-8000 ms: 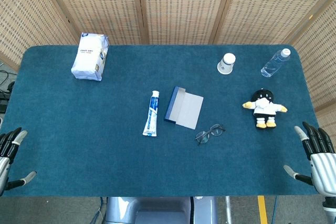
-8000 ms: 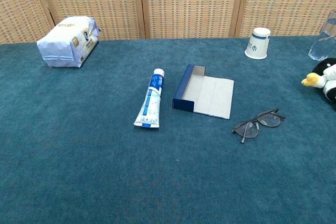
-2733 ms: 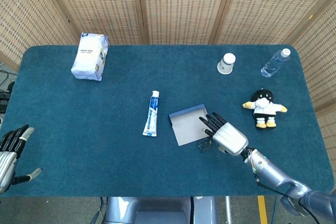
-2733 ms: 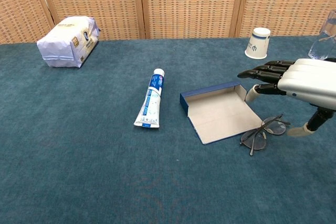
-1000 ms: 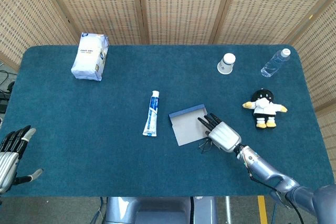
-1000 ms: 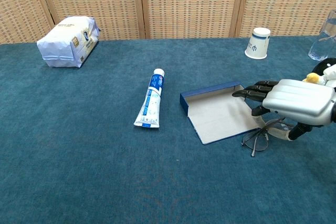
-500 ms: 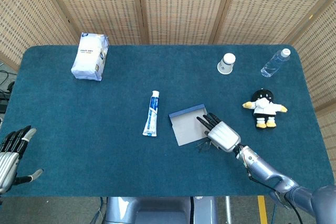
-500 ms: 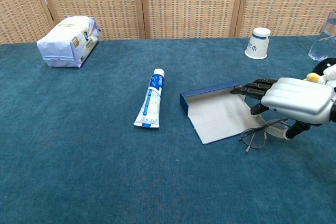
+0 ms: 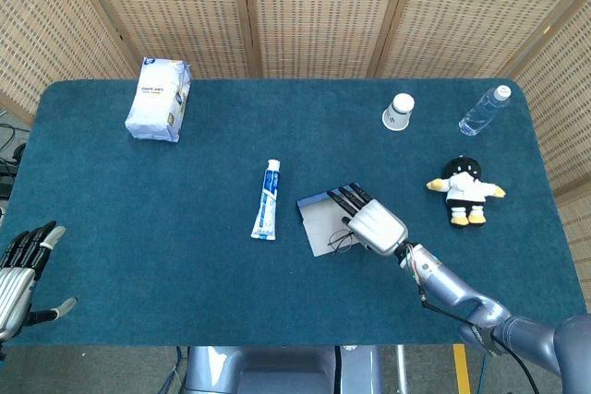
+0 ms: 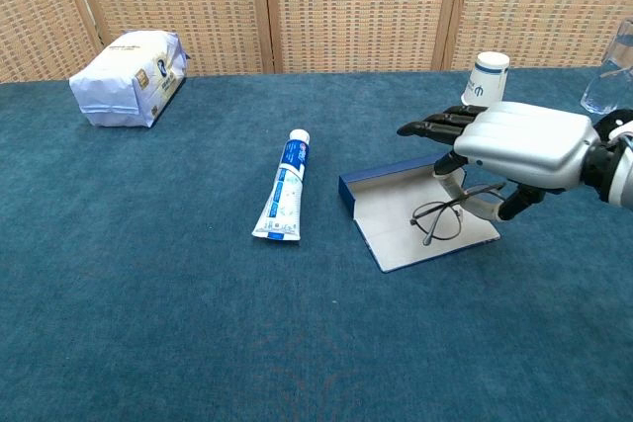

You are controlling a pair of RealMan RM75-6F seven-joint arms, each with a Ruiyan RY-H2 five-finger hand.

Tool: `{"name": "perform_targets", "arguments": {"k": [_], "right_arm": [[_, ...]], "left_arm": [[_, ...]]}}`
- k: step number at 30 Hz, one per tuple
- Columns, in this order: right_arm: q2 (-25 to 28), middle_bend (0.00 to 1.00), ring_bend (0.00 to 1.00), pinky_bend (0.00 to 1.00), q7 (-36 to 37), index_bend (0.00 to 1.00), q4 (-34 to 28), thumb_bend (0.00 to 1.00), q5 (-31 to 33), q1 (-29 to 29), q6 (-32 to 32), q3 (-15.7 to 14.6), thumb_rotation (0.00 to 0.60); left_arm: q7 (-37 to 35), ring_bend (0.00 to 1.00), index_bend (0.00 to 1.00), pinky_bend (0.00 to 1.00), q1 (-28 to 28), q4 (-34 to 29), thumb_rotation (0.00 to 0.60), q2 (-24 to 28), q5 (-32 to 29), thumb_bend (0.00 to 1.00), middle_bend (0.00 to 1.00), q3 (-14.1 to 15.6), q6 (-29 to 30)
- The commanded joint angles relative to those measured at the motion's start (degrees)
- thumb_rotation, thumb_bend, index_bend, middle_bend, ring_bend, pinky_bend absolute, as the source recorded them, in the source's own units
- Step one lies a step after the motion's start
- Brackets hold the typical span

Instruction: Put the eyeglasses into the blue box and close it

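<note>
Since half a second ago, the eyeglasses (image 10: 442,215) have been lifted off the cloth and carried left; they are now held by the right hand (image 10: 514,148) above the open blue box (image 10: 396,216) at frame centre, which has nothing inside. At lower left of the head view, the left hand (image 9: 20,268) is seen with fingers spread, holding nothing. A toothpaste tube (image 10: 282,188) lies left of the box. Much of the frames is hidden under the palm.

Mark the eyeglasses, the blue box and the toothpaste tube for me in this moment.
eyeglasses (image 10: 435,217): chest view, on the front lens, hanging below the right robot hand (image 10: 519,150).
blue box (image 10: 388,180): chest view, on its blue side wall.
toothpaste tube (image 9: 267,200): head view, mid-body.
</note>
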Motion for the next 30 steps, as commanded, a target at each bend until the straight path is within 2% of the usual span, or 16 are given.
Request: {"name": "perform_targets", "arguments": {"k": [1,8,30], "right_arm": [[-1.68,0.0,0.0,0.08,-3.67,0.6,-1.06,0.54,3.25,2.01,-4.01,2.45,0.6],[-5.64,0.0,0.0,0.08,-7.87,0.6,1.53,0.54,8.14,2.98,-7.25,4.89,0.6],[-10.82,0.0,0.0,0.08,-11.98,0.6,7.9,0.54,11.62,5.41,-9.75,6.14,0.6]], "left_arm": [[-0.2,0.0,0.0,0.0,-0.06,0.05,0.6,0.1,-0.12,0.1,0.0,-0.04,-0.1],[-1.52,0.0,0.0,0.0,-0.02,0.47,0.6,0.39,-0.44,0.1,0.0,-0.17,0.02],[-2.91,0.0,0.0,0.0,-0.64,0.46,0.6,1.09,-1.55,0.1,0.0,-0.57,-1.05]]}}
